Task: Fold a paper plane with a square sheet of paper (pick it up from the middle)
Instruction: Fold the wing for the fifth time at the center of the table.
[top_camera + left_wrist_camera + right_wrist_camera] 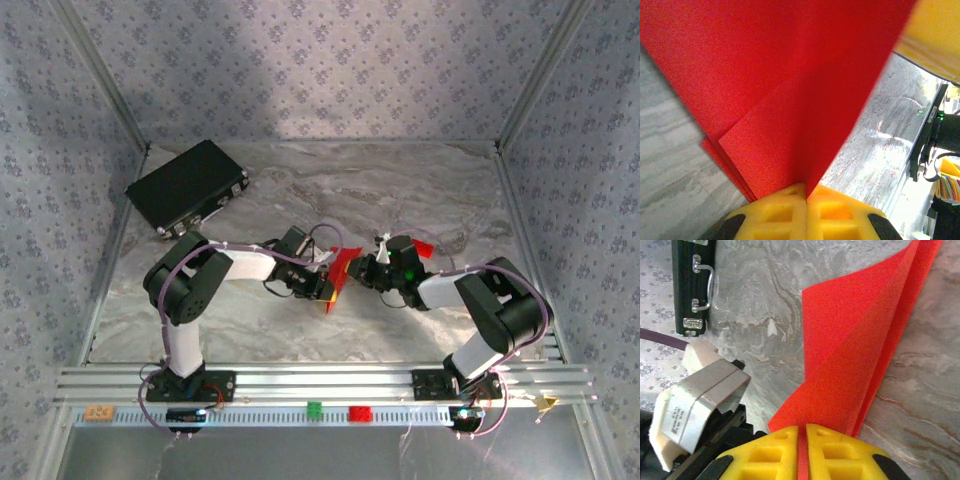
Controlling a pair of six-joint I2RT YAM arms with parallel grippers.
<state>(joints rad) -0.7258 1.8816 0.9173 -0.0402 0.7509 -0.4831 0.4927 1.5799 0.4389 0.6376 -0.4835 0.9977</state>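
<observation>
Pinch from both sides: left jaws and right jaws each clamp tight on the folded red paper, holding it between the arms over the marbled surface.

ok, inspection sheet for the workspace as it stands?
Surface: grey marbled table, no spills seen.
Job's things: red paper, folded into layers, mid-table between the arms.
Clutter: black box back left; green block, red block and tan block on the front rail.
Grippers: left pincer shut on paper; right pincer shut on paper.
Cables: purple cables along both arms, no snag seen.
Surroundings: patterned walls, metal frame.
</observation>
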